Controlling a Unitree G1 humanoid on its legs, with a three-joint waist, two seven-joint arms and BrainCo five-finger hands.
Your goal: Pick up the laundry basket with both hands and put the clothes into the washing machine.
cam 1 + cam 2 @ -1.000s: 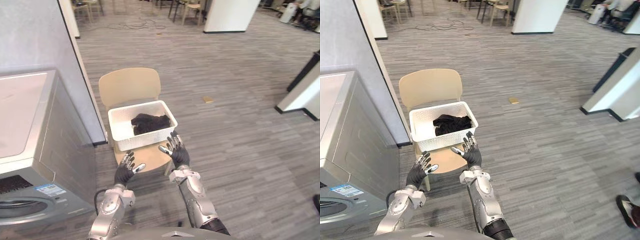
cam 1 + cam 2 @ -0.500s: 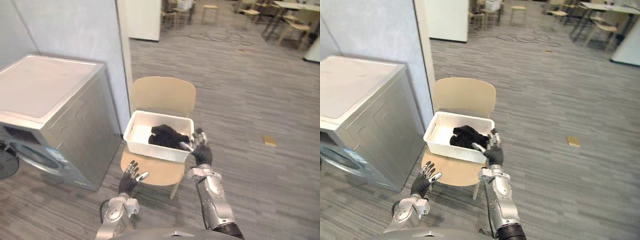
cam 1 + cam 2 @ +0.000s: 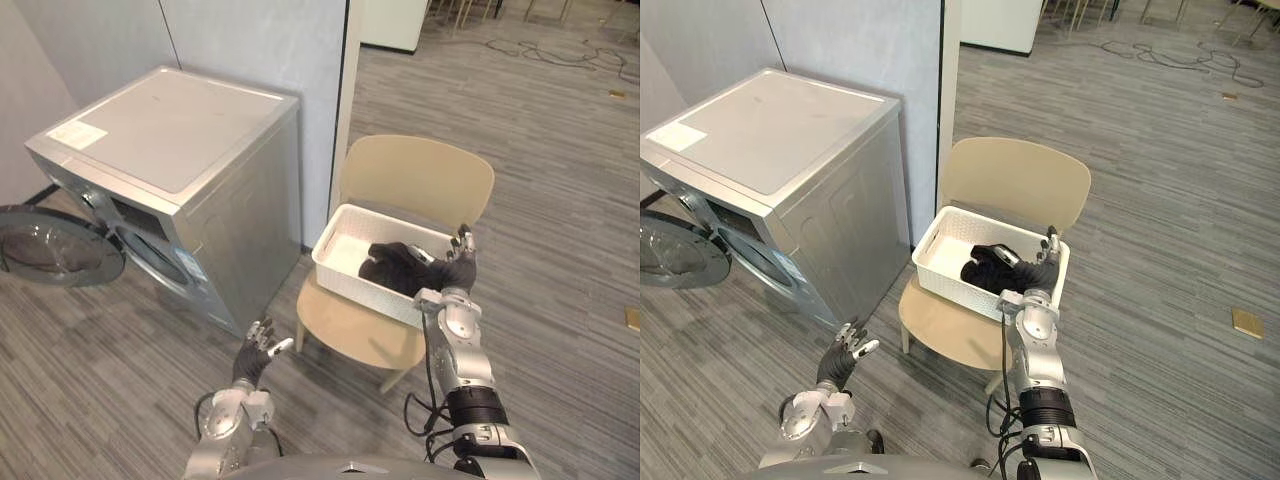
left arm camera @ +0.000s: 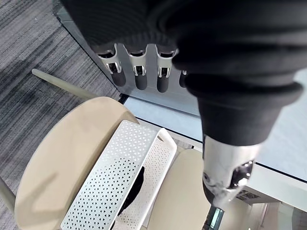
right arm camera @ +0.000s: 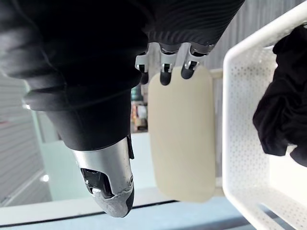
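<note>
The laundry basket (image 3: 362, 288) sits on the chair (image 3: 345, 328); my right hand (image 3: 458, 270), fingers straight, is at its right end, my left hand (image 3: 252, 358) spread, well apart.

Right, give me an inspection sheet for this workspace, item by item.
Surface: beige chair; its seat bears the white laundry basket.
Job's things: dark clothes in the basket; washing machine, door open.
Clutter: small tan item on the floor.
Hands: left hand open, low, apart from the chair; right hand open at the basket's right end.
Cables: loose cable on the far floor.
Surroundings: grey partition wall behind the machine.
</note>
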